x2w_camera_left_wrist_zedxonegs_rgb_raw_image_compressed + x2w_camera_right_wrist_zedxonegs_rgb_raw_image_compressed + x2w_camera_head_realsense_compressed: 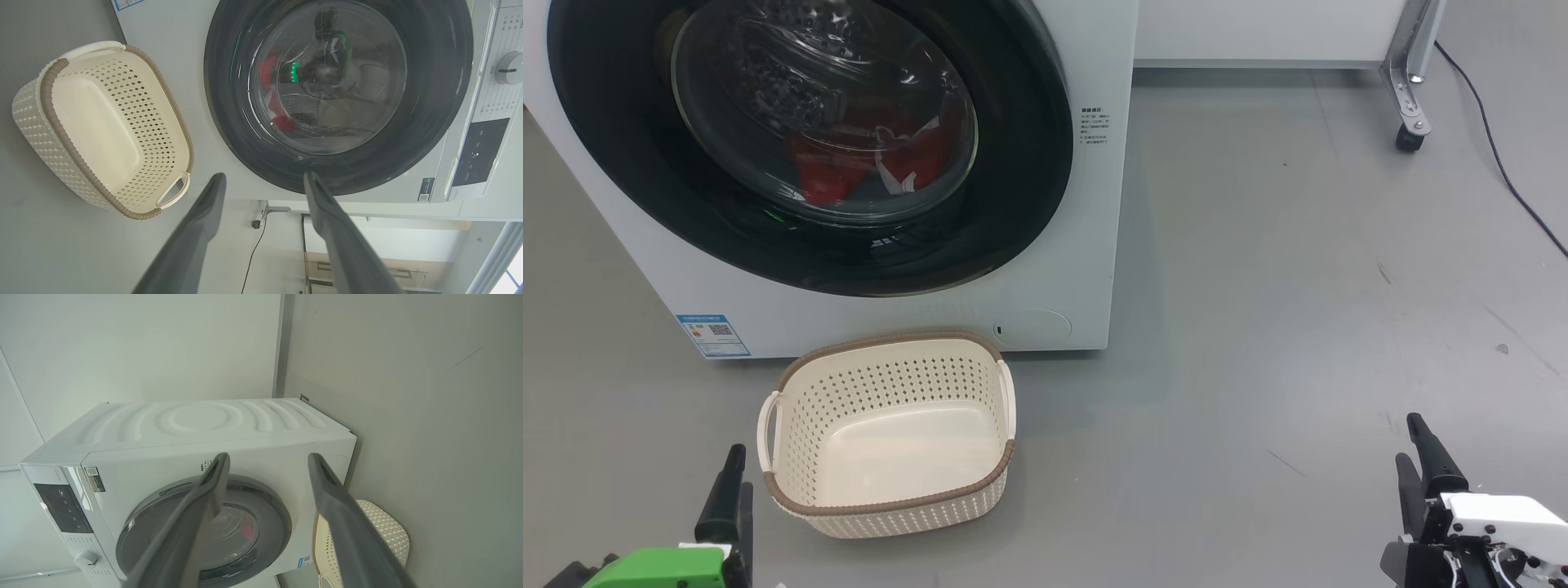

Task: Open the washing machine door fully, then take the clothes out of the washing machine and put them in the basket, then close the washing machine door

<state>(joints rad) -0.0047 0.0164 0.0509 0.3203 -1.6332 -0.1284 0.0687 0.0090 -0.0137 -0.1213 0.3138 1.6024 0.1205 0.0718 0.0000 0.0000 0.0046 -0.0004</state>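
Grippers sit nearest to me, well above the grey floor [1258, 343]: my left gripper [739, 469] at one side, my right gripper [1410, 441] well apart at the other, both with fingers spread wide and nothing between them. Just ahead of the left one stands the basket [890, 339], upright on the floor, and it's bare inside, not a stitch in it. Right behind it, close to its far rim, is the washing machine [1054, 269], and the door [1029, 163] looks shut flat against the front. Through the glass I can see the clothes [825, 175], red with a flash of white, lying low in the drum. So by my reckoning nothing is done yet: door to swing fully open, clothes to lift out and drop in the basket, door to shut again. All three steps are ahead of me.
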